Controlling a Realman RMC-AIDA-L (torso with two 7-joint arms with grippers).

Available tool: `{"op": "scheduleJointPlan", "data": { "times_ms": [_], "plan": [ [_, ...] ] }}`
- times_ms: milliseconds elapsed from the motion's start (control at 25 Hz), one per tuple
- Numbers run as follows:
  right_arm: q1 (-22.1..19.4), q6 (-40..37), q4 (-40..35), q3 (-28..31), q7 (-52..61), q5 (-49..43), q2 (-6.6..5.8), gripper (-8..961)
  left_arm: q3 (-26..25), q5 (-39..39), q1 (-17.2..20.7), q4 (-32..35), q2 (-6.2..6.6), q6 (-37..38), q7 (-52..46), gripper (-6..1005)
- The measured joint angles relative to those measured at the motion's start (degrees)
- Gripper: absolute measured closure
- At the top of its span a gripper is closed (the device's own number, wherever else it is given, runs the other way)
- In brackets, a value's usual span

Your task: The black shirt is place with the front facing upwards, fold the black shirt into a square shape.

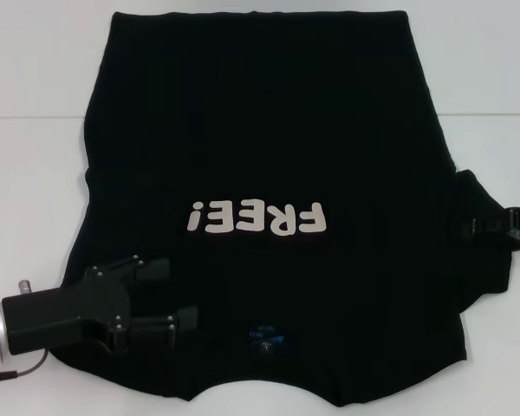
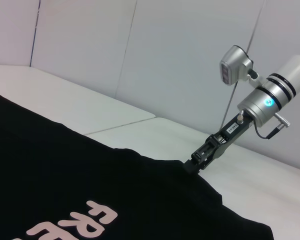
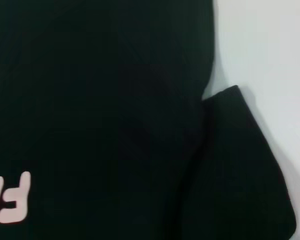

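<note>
A white table (image 1: 26,173) carries the black shirt (image 1: 269,147), which lies spread flat and front side up across most of the surface, its hem at the far edge and its collar toward the robot. The white "FREE!" lettering (image 1: 257,218) sits at the middle of the chest and reads upside down from the head camera; a small blue neck label (image 1: 266,334) shows just inside the collar at the near edge. The shirt's sleeve on the robot's right (image 1: 481,251) juts only a little way past the shirt's side, its dark cloth filling the near part of the right wrist view.

The left gripper (image 1: 180,295) rests over the shirt's near left shoulder area, its two black fingers (image 1: 156,269) spread apart and pointing toward the collar, with nothing caught between them. The right gripper (image 1: 513,227) sits at the outer end of the right sleeve, at the edge of the head view; seen from the left wrist camera, its tip (image 2: 194,164) meets the edge of the cloth, but whether its fingers are parted or closed on the sleeve cannot be told.
</note>
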Motion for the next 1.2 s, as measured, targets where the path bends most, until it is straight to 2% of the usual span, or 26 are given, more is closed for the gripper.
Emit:
{"op": "scheduleJointPlan", "data": {
  "times_ms": [480, 720, 800, 1040, 1200],
  "plan": [
    [-0.2, -0.4, -0.1, -0.2, 0.0, 1.5, -0.45, 36, -0.1, 0.0, 0.0, 0.0, 0.00, 0.0, 0.0, 63],
    [-0.4, 0.1, -0.5, -0.5, 0.1, 1.3, -0.59, 220, -0.1, -0.2, 0.0, 0.0, 0.04, -0.1, 0.0, 63],
    [-0.4, 0.1, -0.5, -0.8, 0.3, 0.8, -0.78, 419, -0.1, -0.3, 0.0, 0.0, 0.10, -0.1, 0.0, 62],
    [-0.2, 0.1, -0.2, -1.1, 0.6, -0.9, -0.83, 674, -0.1, -0.4, 0.0, 0.0, 0.18, -0.1, 0.0, 62],
    [-0.2, 0.1, -0.2, -1.6, 0.7, -1.0, -0.85, 753, -0.1, -0.4, 0.0, 0.0, 0.18, -0.1, 0.0, 62]
  ]
}}
